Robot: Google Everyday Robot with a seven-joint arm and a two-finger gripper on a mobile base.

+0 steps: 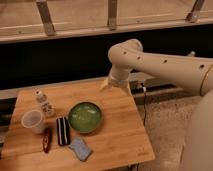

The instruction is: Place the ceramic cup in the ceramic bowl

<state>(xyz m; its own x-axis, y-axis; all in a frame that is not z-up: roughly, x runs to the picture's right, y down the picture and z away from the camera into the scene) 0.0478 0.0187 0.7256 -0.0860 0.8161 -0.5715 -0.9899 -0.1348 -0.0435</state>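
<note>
The ceramic cup (33, 121) is plain off-white and stands upright near the left edge of the wooden table (120, 135), with its opening facing up. The ceramic bowl (85, 117) is green inside with a darker rim, stands at the middle of the table and is empty. My gripper (107, 84) hangs from the white arm (160, 65) over the table's far edge, behind and to the right of the bowl and far from the cup. It holds nothing that I can see.
A small white patterned bottle (45, 103) stands just behind the cup. A black striped object (63, 131), a red object (47, 139) and a blue sponge (80, 148) lie in front of the bowl. A dark wall with a railing runs behind the table.
</note>
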